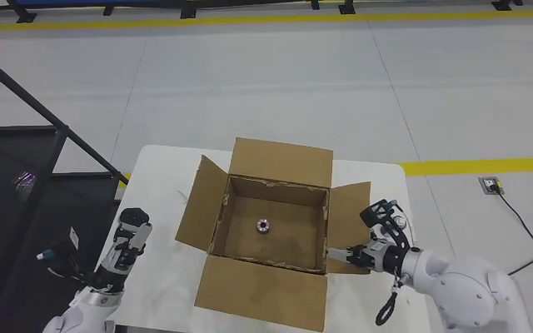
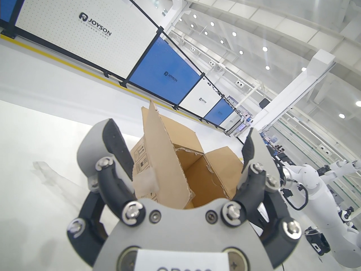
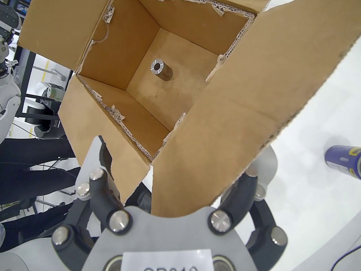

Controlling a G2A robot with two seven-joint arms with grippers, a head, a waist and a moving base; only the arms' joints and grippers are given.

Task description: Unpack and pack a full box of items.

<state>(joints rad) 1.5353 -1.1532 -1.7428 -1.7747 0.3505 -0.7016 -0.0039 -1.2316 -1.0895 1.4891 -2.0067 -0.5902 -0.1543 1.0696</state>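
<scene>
An open cardboard box (image 1: 281, 163) stands in the middle of the white table (image 1: 162, 279), all flaps spread outward. A small metal cylinder (image 1: 263, 225) stands upright on the box's floor (image 3: 160, 69). My right gripper (image 1: 351, 254) is at the box's right flap (image 3: 253, 85), open, with the flap's edge lying between its spread fingers (image 3: 183, 153). My left gripper (image 1: 135, 221) stands open over the table left of the box, nothing between its fingers (image 2: 182, 136). It points upward, past the box's left flap (image 2: 166, 153).
A blue can (image 3: 342, 160) stands on the table near my right gripper, outside the box. A black frame (image 1: 33, 108) and a dark surface border the table's left side. White table surface lies free in front of my left gripper.
</scene>
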